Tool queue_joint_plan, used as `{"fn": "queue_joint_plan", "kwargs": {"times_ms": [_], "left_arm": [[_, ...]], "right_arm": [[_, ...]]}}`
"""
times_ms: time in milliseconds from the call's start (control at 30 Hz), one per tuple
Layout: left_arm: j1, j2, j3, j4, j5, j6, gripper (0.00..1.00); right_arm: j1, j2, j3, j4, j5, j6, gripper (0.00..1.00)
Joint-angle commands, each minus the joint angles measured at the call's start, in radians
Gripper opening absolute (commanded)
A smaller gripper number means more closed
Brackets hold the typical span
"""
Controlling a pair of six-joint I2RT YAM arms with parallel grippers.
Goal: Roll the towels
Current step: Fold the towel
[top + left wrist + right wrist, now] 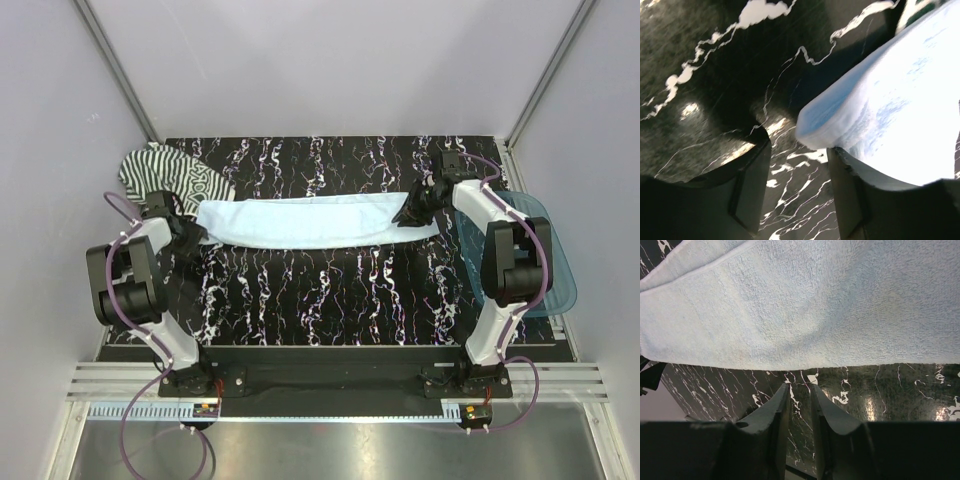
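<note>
The pale blue towel [315, 222] lies folded into a long strip across the middle of the table. The striped towel [165, 175] lies crumpled at the back left, touching the blue towel's left end. My left gripper [190, 232] is at the strip's left end. In the left wrist view it [797, 147] is open, with only table between the jaws, and the towel's corner [850, 115] lies just past the right finger. My right gripper [410, 215] is at the strip's right end. In the right wrist view it [800, 386] has a narrow gap between the jaws and holds nothing, with the towel's edge [800, 315] just beyond the tips.
A translucent blue plastic tray [545, 265] lies at the right edge of the black marbled table [320, 300], partly under the right arm. White walls close in the back and both sides.
</note>
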Motion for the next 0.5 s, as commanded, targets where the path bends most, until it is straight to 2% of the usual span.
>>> {"fn": "queue_joint_plan", "kwargs": {"times_ms": [0, 33, 100, 133, 233, 267, 467], "left_arm": [[0.006, 0.036, 0.041, 0.056, -0.034, -0.013, 0.52], [0.006, 0.047, 0.046, 0.059, -0.034, -0.014, 0.45], [0.006, 0.058, 0.055, 0.057, -0.034, -0.013, 0.38], [0.006, 0.067, 0.059, 0.054, -0.034, -0.011, 0.25], [0.011, 0.078, 0.085, 0.030, -0.060, 0.005, 0.10], [0.014, 0.079, 0.090, 0.022, -0.063, 0.015, 0.02], [0.020, 0.015, 0.136, -0.087, -0.201, 0.097, 0.00]], "right_arm": [[0.001, 0.008, -0.009, 0.028, -0.021, -0.025, 0.29], [0.001, 0.014, -0.011, 0.027, -0.024, -0.028, 0.28], [0.001, 0.020, -0.018, 0.030, -0.024, -0.032, 0.27], [0.001, 0.025, -0.021, 0.033, -0.022, -0.032, 0.27], [0.001, 0.037, -0.043, 0.045, -0.021, -0.033, 0.27], [0.001, 0.040, -0.053, 0.050, -0.019, -0.032, 0.27], [0.001, 0.077, -0.076, 0.063, -0.001, -0.024, 0.26]]}}
